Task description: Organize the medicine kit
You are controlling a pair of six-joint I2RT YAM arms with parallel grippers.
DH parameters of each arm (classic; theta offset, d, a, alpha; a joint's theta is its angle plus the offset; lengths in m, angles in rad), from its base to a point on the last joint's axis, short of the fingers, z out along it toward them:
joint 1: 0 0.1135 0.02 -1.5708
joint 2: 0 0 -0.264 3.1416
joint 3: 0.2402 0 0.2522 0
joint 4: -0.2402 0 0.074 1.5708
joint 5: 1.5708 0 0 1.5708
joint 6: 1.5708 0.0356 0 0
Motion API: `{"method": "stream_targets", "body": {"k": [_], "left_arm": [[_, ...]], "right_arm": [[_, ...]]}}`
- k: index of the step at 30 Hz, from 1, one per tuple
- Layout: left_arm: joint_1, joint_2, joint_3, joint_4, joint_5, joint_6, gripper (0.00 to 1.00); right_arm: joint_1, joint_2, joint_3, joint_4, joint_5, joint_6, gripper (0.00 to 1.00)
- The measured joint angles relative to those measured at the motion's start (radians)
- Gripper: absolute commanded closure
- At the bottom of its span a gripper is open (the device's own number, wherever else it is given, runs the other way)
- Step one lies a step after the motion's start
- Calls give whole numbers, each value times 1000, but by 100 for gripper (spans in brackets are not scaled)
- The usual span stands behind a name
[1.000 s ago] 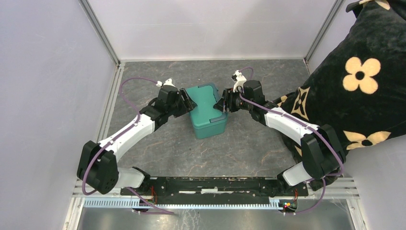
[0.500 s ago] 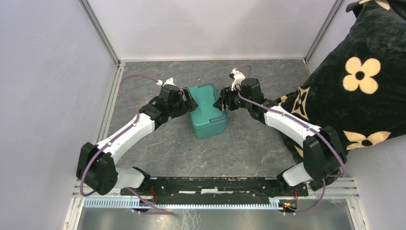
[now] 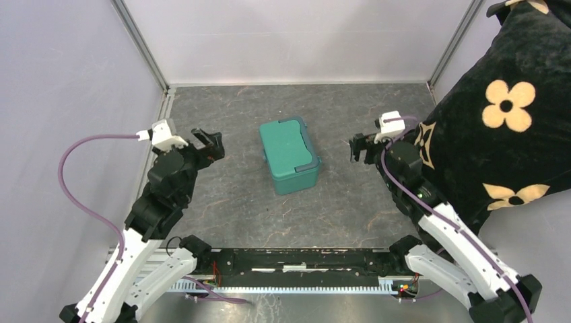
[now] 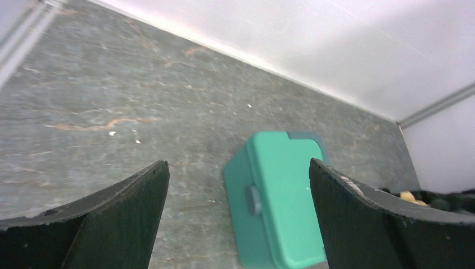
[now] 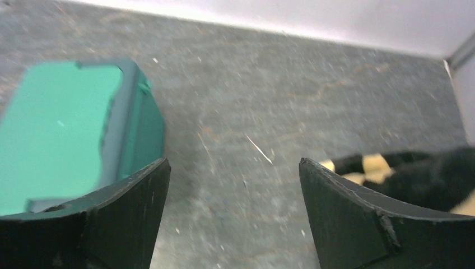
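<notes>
Shut medicine kit sits mid-worktop; both sets of jaws are spread wide, holding nothing.
I judge the kit rigid, fairly light and smooth, so likely slippery at its rounded corners. I would pinch its flat sides below the lid seam. My left jaws stand well left of the kit, my right jaws well right; its latch faces left.

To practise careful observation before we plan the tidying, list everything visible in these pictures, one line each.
medicine kit: one, teal-green, mid-table, lid shut.
cushion: one, black with cream flowers, right edge, partly out of view.
table: one, grey marbled, under the kit.
walls: three, pale, left, back and right.
left gripper: one, black, left of the kit, apart from it, jaws open.
right gripper: one, black, right of the kit, apart, jaws open.
</notes>
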Motion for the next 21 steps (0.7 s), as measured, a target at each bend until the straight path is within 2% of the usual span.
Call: {"method": "stream_targets", "body": {"k": [1, 5, 11, 21], "left_arm": [[0, -35, -28, -3, -15, 7, 0], [0, -129, -128, -32, -40, 14, 0], [0, -198, -214, -51, -34, 14, 0], [0, -221, -217, -49, -30, 14, 0]], "right_arm": [[0, -37, -36, -1, 17, -5, 2], [-1, -207, -211, -24, 40, -27, 2], [-1, -426, -406, -24, 38, -34, 2], [-1, -467, -449, 24, 23, -42, 2]]}}
